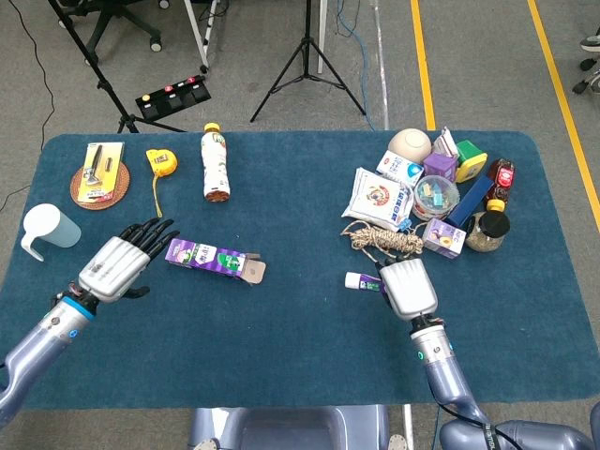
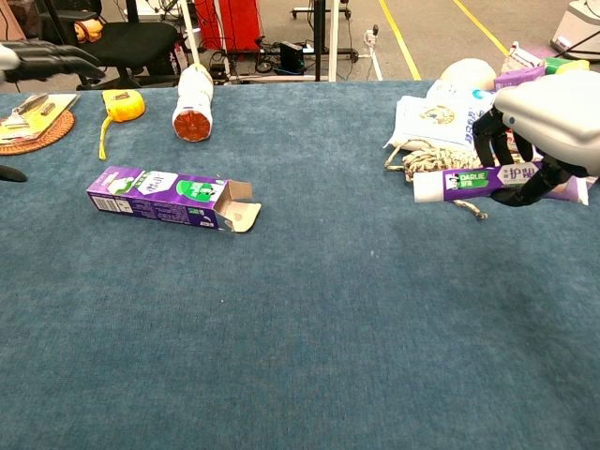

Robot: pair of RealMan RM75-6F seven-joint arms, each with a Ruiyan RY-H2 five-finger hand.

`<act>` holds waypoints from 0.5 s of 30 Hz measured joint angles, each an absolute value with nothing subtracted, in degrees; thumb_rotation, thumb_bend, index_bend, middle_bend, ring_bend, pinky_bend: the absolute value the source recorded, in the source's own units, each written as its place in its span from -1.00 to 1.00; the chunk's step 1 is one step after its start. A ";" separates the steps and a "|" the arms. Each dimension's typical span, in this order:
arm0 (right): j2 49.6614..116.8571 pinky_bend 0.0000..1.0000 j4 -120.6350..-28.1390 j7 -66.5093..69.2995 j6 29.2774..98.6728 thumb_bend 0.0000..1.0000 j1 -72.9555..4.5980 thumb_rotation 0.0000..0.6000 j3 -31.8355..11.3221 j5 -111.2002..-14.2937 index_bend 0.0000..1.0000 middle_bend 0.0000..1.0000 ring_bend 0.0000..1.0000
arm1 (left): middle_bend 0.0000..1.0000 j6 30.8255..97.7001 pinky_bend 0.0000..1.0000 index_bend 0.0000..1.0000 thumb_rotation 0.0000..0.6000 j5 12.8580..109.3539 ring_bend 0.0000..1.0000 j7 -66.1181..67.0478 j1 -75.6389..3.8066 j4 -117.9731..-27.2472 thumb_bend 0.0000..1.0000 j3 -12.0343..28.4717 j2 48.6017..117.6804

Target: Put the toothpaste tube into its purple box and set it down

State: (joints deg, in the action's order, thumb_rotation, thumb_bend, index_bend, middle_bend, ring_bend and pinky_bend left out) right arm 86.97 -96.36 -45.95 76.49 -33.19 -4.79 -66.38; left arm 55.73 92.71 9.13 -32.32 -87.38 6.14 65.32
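The purple toothpaste box (image 1: 214,259) (image 2: 171,197) lies flat left of the table's middle, its open flap end pointing right. My right hand (image 1: 410,287) (image 2: 548,117) grips the purple toothpaste tube (image 2: 487,180) and holds it level above the cloth, white cap (image 1: 353,279) pointing left. My left hand (image 1: 120,262) hovers just left of the box with its fingers spread, holding nothing; the chest view shows only its fingertips (image 2: 47,58) at the top left edge.
A heap of packets, jars and a coil of rope (image 1: 385,242) crowds the right rear of the table. A drink bottle (image 1: 216,162), yellow tape measure (image 1: 161,161), coaster with a razor (image 1: 97,175) and white cup (image 1: 49,228) stand along the left.
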 measured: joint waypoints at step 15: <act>85.63 0.31 -95.22 -44.71 74.94 -0.05 -32.67 1.00 -6.39 -66.49 0.13 0.23 0.14 | -1.00 43.81 -0.66 -1.00 1.00 88.50 -1.00 13.87 -42.57 -71.89 -0.86 5.65 79.68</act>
State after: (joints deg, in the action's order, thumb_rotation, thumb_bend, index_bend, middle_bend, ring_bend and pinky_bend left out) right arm 85.63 -95.22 -44.71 74.94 -32.67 -6.39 -66.49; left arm 43.81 88.50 13.87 -42.57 -71.89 5.65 79.68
